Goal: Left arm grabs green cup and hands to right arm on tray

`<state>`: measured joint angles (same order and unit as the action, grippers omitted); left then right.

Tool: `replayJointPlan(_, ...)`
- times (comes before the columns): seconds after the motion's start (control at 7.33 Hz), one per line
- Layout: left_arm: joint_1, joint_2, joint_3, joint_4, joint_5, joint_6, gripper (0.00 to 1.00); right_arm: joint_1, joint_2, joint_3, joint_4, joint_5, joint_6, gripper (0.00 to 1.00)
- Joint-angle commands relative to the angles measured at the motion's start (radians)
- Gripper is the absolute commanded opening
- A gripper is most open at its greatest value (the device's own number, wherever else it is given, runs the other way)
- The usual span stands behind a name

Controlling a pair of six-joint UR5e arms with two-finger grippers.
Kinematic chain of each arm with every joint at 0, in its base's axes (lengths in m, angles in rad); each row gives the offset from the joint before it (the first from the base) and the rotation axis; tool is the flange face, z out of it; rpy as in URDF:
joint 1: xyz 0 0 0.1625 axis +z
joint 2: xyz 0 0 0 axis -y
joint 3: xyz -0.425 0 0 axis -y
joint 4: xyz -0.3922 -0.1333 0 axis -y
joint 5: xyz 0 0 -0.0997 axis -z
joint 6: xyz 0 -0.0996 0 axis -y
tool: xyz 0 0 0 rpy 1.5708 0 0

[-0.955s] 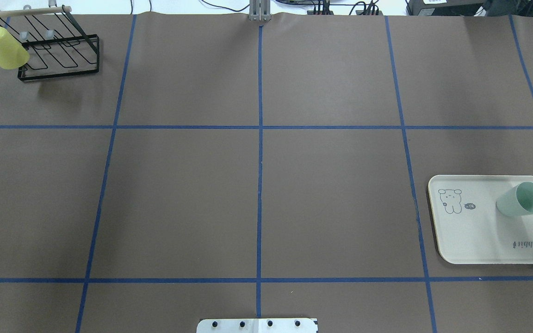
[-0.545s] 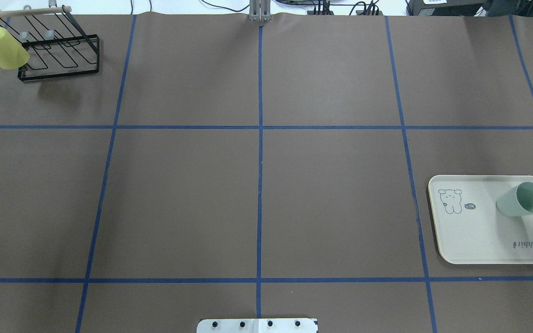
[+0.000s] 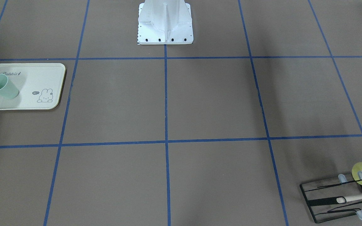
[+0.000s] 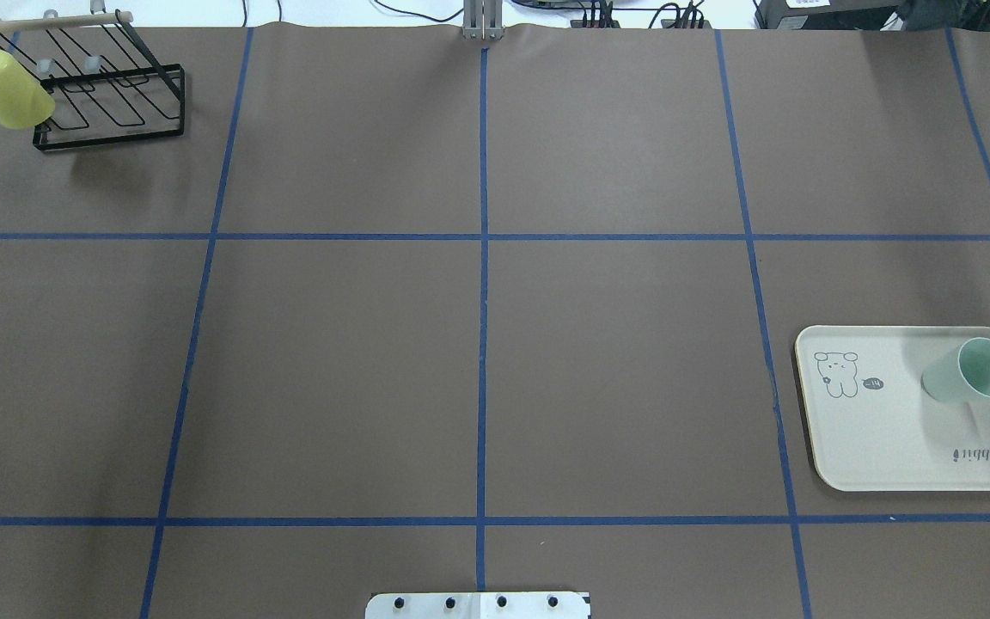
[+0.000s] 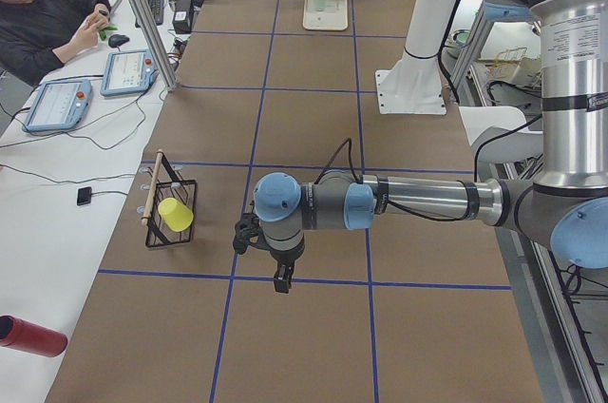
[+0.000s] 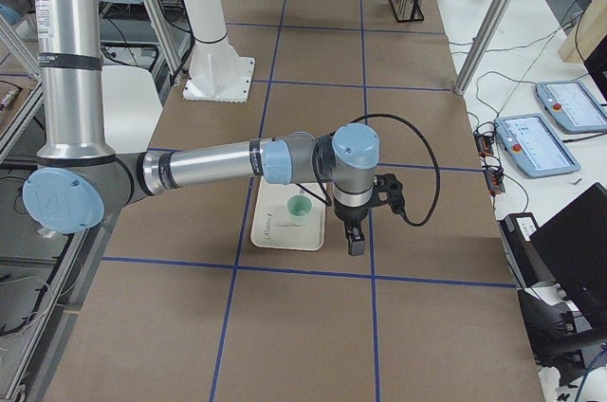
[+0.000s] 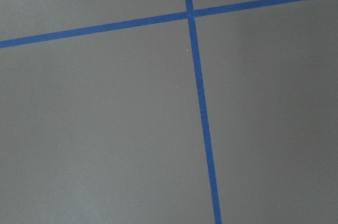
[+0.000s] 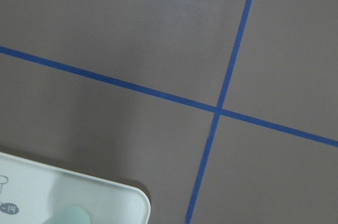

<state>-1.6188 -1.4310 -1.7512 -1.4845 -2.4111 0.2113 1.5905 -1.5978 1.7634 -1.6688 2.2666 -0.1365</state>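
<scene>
The green cup (image 4: pixel 972 371) stands upright, mouth up, on the cream tray (image 4: pixel 882 438), near one corner and apart from the bunny drawing (image 4: pixel 836 374). Nothing touches it, so I judge that the delivery is done. The right gripper (image 6: pixel 355 243) hangs pointing down over the table (image 4: pixel 615 370) just beside the tray, clear of the cup. The left gripper (image 5: pixel 282 281) hangs at the other end, near the black wire rack (image 4: pixel 117 112) where a yellow cup (image 4: pixel 9 88) sits tilted on a prong. Both grippers show only in the side views, so I cannot tell whether their fingers are apart or closed.
</scene>
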Motion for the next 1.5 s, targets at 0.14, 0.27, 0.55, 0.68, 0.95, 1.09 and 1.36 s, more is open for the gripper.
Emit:
replayJointPlan(0.14, -0.035, -0.003, -0.001, 0.0, -0.057, 0.007, 1.0, 0.011, -0.057, -0.002, 0.007, -0.002, 0.02, 1.0)
replayJointPlan(0.27, -0.035, 0.0, -0.004, -0.002, -0.039, 0.007, 1.0, 0.011, -0.057, -0.002, 0.007, -0.002, 0.02, 1.0)
replayJointPlan(0.55, -0.035, -0.002, -0.011, -0.002, -0.002, 0.007, 1.0, 0.009, -0.06, -0.002, 0.012, -0.004, 0.052, 1.0)
replayJointPlan(0.68, -0.035, 0.0, -0.02, -0.002, 0.0, 0.008, 1.0, 0.006, -0.06, -0.001, 0.012, -0.004, 0.052, 1.0)
replayJointPlan(0.95, -0.042, 0.03, -0.068, -0.002, -0.002, 0.016, 1.0, 0.006, -0.059, 0.002, 0.012, -0.002, 0.052, 1.0)
replayJointPlan(1.09, -0.042, 0.046, -0.076, -0.002, 0.0, 0.016, 1.0, 0.006, -0.059, 0.004, 0.014, -0.002, 0.052, 1.0)
replayJointPlan(1.36, -0.042, 0.052, -0.079, -0.002, 0.0, 0.008, 1.0, 0.006, -0.059, 0.004, 0.014, -0.002, 0.051, 1.0)
